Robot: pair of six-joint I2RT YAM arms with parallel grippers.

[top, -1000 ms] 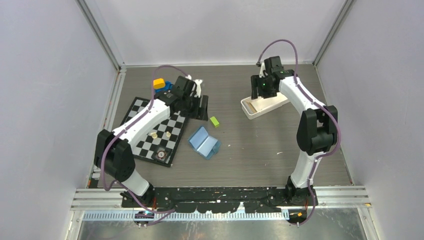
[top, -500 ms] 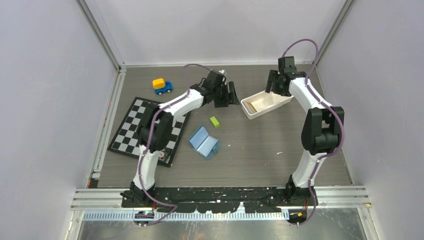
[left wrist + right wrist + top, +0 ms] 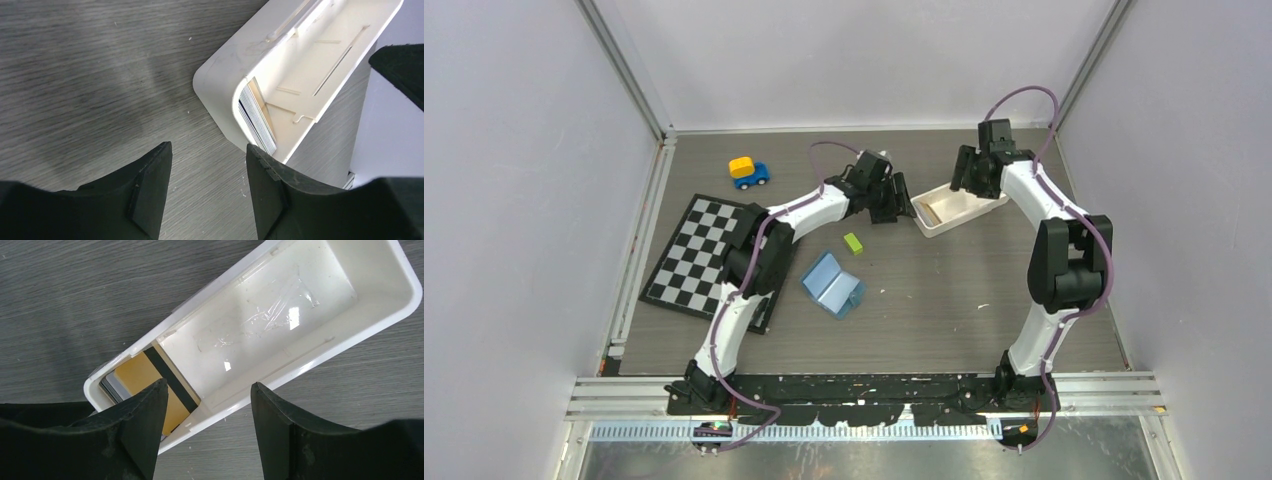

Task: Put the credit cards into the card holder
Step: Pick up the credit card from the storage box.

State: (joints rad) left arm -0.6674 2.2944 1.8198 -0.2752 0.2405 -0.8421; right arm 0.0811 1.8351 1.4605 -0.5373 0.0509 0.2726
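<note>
The credit cards (image 3: 150, 382) stand stacked on edge at the left end of a long white tray (image 3: 959, 207); the front one is tan-gold with a black stripe. Their edges also show in the left wrist view (image 3: 257, 117). The teal-blue card holder (image 3: 832, 285) lies open on the table in the top view, apart from both arms. My left gripper (image 3: 901, 203) is open and empty, just left of the tray's card end (image 3: 220, 95). My right gripper (image 3: 972, 178) is open and empty, above the tray's far side (image 3: 300, 360).
A lime-green block (image 3: 853, 243) lies between the tray and the card holder. A checkered board (image 3: 694, 255) lies at the left. A yellow and blue toy car (image 3: 748, 171) stands at the back left.
My left arm has swung right from over the checkered board to the tray's left end. My right gripper has moved slightly to the right, still above the tray.
</note>
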